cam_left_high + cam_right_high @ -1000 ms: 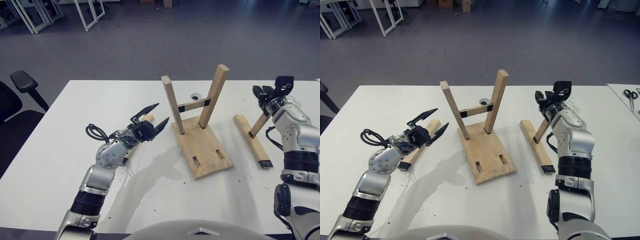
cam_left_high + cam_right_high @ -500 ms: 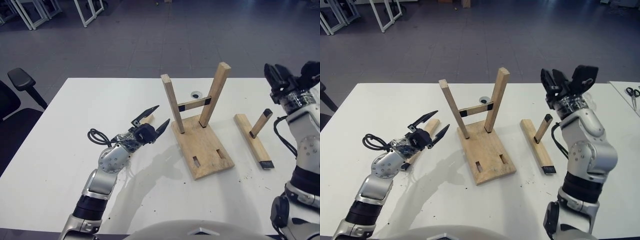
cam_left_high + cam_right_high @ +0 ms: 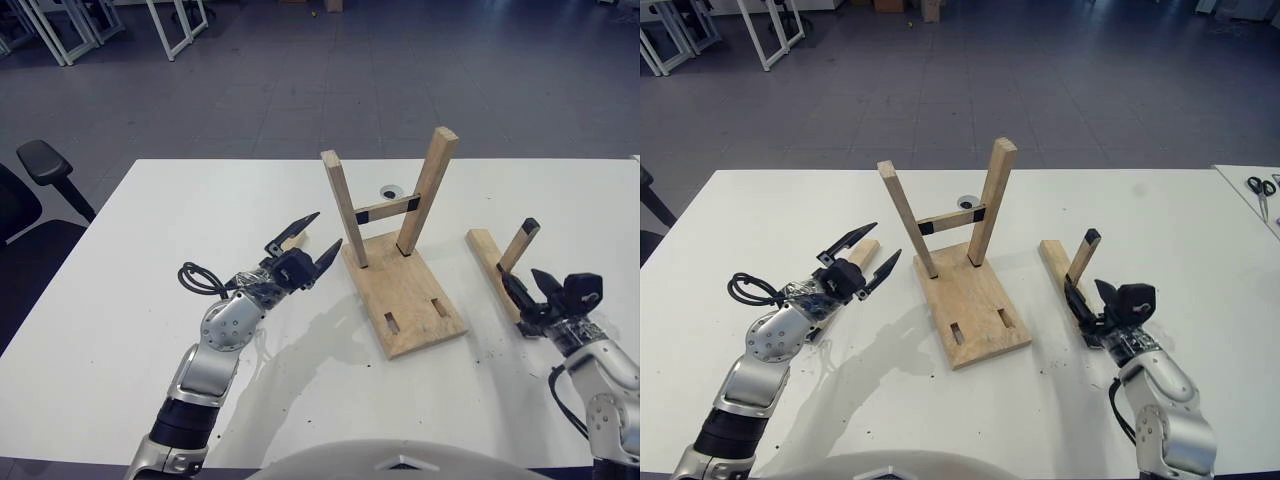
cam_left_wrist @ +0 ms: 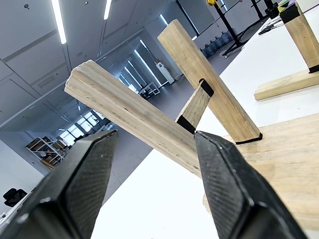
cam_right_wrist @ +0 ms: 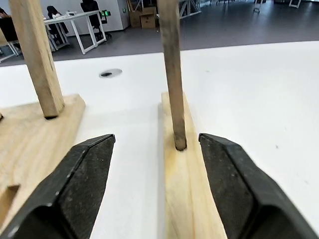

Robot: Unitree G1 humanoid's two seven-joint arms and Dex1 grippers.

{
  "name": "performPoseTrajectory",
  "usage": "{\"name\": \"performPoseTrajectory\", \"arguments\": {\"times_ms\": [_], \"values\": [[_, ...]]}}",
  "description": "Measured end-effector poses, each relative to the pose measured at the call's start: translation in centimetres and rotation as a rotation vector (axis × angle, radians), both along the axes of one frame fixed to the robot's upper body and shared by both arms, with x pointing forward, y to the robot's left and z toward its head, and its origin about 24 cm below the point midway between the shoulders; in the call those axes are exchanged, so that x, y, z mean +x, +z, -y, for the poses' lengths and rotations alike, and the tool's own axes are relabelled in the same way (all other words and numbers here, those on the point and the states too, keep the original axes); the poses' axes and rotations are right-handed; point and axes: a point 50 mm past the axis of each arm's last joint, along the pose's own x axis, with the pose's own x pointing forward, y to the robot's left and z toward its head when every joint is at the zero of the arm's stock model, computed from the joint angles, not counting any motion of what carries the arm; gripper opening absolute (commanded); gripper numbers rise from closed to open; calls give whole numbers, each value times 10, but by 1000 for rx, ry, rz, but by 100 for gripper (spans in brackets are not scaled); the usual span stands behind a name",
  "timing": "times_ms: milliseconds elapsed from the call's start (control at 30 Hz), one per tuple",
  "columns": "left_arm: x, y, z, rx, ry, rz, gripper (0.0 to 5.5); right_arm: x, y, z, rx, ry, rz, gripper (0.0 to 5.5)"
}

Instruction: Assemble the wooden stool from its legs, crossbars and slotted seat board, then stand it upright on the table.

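The slotted seat board (image 3: 418,300) lies flat mid-table with two legs (image 3: 343,208) (image 3: 430,185) standing in it, joined by a crossbar (image 3: 387,210). To its right a third leg (image 3: 488,258) lies on the table with a short crossbar (image 3: 518,243) sticking up from it. My right gripper (image 3: 548,293) hovers open at that leg's near end, with the leg (image 5: 192,199) and crossbar (image 5: 172,74) between its fingers' line of sight. My left gripper (image 3: 322,232) is open just left of the seat board, above a fourth leg (image 3: 858,258) lying on the table.
A round cable hole (image 3: 390,190) sits in the white table (image 3: 150,260) behind the stool parts. A black cable loop (image 3: 197,280) hangs at my left wrist. Scissors (image 3: 1260,187) lie at the far right; an office chair (image 3: 45,160) stands off the table's left.
My right gripper left the top of the upright crossbar, rose open, then dropped low to the near end of the lying leg. The left gripper barely shifted.
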Motion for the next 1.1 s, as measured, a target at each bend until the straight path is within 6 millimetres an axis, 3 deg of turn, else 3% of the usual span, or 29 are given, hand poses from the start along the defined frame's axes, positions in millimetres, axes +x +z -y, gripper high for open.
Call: {"name": "performPoseTrajectory", "arguments": {"times_ms": [300,500,633,733,833,867,900,1033,1100], "values": [[1,1,3,-1,-11,5,281,-6,-32,14,-84,-17,-125,311],[3,1,3,1,-10,5,281,1,-34,10,-109,-25,-112,204],[7,2,2,3,-9,9,281,12,-32,9,-153,-54,-75,201],[11,5,-1,-12,4,15,281,29,-14,8,-133,-77,19,201],[20,21,-7,-182,34,-11,281,59,38,0,-59,-72,233,201],[22,28,-7,-326,27,-72,281,69,63,-8,-10,-35,320,201],[22,31,-6,-413,8,-122,281,73,73,-12,16,-10,354,201],[18,36,5,-784,-140,-401,281,74,80,-22,139,76,351,201],[13,40,13,-945,-237,-545,314,74,79,-26,223,109,326,201]]}}
